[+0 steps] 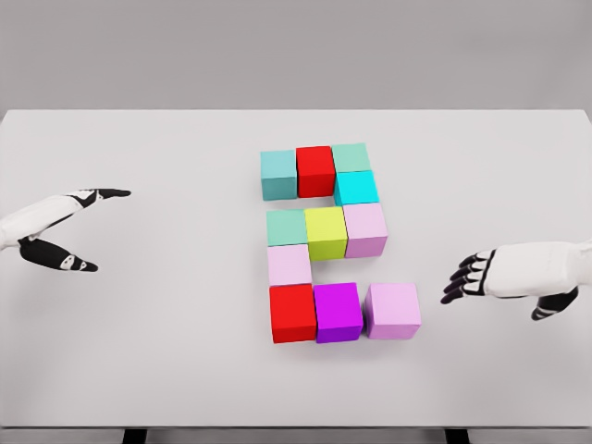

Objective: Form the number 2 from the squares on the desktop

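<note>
You've got a pale grey flat surface (139, 351). Cubes: teal (277, 175), red (315, 171), sage green (351, 157), cyan (356, 188), mint (286, 228), yellow-green (326, 231), pale lilac (365, 229), pink-lilac (289, 265), red (292, 313), purple (338, 312), lilac (391, 310). White hands, black fingers (460, 282).

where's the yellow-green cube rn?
Head view: the yellow-green cube sits mid-table in the figure's middle row, between the pale green cube on its left and the light pink cube on its right.

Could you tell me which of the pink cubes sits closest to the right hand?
The pink cube at the bottom row's right end; the other two pink cubes lie farther from the right hand.
</note>
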Controlling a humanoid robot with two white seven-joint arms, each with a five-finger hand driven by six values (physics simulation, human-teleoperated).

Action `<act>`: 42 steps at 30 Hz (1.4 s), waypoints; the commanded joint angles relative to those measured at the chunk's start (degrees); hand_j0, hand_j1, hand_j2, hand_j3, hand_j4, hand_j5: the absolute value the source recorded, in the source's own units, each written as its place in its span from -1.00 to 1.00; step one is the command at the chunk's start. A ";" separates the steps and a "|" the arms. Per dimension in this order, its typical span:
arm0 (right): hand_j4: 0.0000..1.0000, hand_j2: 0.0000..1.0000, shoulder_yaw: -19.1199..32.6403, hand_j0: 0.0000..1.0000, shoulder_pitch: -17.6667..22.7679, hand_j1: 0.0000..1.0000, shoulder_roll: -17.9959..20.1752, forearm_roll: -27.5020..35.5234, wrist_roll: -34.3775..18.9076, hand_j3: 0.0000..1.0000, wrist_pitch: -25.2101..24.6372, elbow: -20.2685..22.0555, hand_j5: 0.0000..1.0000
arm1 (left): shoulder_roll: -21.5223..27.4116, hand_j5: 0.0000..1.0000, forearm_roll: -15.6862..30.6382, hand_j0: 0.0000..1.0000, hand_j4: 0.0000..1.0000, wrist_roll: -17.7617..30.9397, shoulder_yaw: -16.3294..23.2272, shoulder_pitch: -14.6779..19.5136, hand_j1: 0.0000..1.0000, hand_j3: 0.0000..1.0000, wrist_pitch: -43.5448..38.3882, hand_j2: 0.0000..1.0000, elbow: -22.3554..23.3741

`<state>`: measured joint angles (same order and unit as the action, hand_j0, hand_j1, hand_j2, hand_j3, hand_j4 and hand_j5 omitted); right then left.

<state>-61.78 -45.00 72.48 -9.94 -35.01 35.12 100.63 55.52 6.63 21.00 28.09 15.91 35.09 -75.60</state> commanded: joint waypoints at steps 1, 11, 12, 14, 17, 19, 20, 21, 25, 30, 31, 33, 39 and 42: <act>1.00 1.00 -0.10 1.00 0.00 1.00 -0.68 0.27 0.01 1.00 -0.12 0.01 1.00 | 0.11 1.00 0.40 1.00 1.00 -0.08 -0.06 0.09 1.00 1.00 -0.09 1.00 0.10; 1.00 1.00 -0.45 1.00 -0.09 1.00 -3.23 0.27 0.01 1.00 -0.12 0.01 1.00 | -0.06 1.00 0.40 1.00 1.00 0.01 -1.81 0.00 1.00 1.00 -0.09 1.00 1.33; 1.00 1.00 -0.45 1.00 -0.09 1.00 -3.31 0.27 0.01 1.00 -0.12 0.01 1.00 | -0.06 1.00 0.40 1.00 1.00 0.01 -1.81 0.00 1.00 1.00 -0.09 1.00 1.50; 1.00 1.00 -0.45 1.00 -0.09 1.00 -3.58 0.27 0.01 1.00 -0.12 0.01 1.00 | -0.15 1.00 0.40 1.00 1.00 0.01 -1.81 0.00 1.00 1.00 -0.09 1.00 1.59; 1.00 1.00 -0.45 1.00 -0.09 1.00 -3.93 0.27 0.01 1.00 -0.12 0.01 1.00 | -0.24 1.00 0.40 1.00 1.00 0.01 -1.81 0.00 1.00 1.00 -0.09 1.00 1.59; 1.00 1.00 -0.45 1.00 -0.09 1.00 -4.28 0.27 0.01 1.00 -0.12 0.01 1.00 | -0.33 1.00 0.40 1.00 1.00 0.01 -1.81 0.00 1.00 1.00 -0.09 1.00 1.50; 1.00 1.00 -0.45 1.00 -0.09 1.00 -4.37 0.27 0.01 1.00 -0.12 0.01 1.00 | -0.41 1.00 0.40 1.00 1.00 0.01 -1.81 -0.09 1.00 1.00 -0.09 1.00 1.50; 1.00 1.00 -0.45 1.00 -0.09 1.00 -4.37 0.27 0.01 1.00 -0.12 0.01 1.00 | -0.41 1.00 0.40 1.00 1.00 0.01 -1.81 -0.09 1.00 1.00 -0.09 1.00 1.50; 1.00 1.00 -0.45 1.00 -0.09 1.00 -4.37 0.27 0.01 1.00 -0.12 0.01 1.00 | -0.41 1.00 0.40 1.00 1.00 0.01 -1.81 -0.09 1.00 1.00 -0.09 1.00 1.50; 1.00 1.00 -0.45 1.00 -0.18 1.00 -4.72 0.27 0.01 1.00 -0.12 0.01 1.00 | -0.59 1.00 0.40 1.00 1.00 0.01 -1.81 -0.09 1.00 1.00 -0.09 1.00 1.50; 1.00 1.00 -0.45 1.00 -0.18 1.00 -5.07 0.27 0.01 1.00 -0.12 0.01 1.00 | -0.59 1.00 0.40 1.00 1.00 0.01 -1.81 -0.09 1.00 1.00 -0.09 1.00 1.50; 1.00 1.00 -0.45 1.00 -0.18 1.00 -5.34 0.27 0.01 1.00 -0.12 0.01 1.00 | -0.68 1.00 0.40 1.00 1.00 0.01 -1.81 -0.09 1.00 1.00 -0.09 1.00 1.50; 1.00 1.00 -0.36 1.00 -0.26 1.00 -5.34 0.27 0.01 1.00 -0.12 0.01 1.00 | -0.68 1.00 0.40 1.00 1.00 0.01 -1.90 0.00 1.00 1.00 -0.09 1.00 1.59; 1.00 1.00 -0.36 1.00 -0.26 1.00 -5.42 0.27 0.01 1.00 -0.12 0.01 1.00 | -0.68 1.00 0.40 1.00 1.00 0.01 -1.90 0.00 1.00 1.00 -0.09 1.00 1.59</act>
<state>-62.18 -45.26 67.07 -9.96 -35.01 35.12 100.62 54.77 6.60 21.03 26.24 15.91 35.09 -73.97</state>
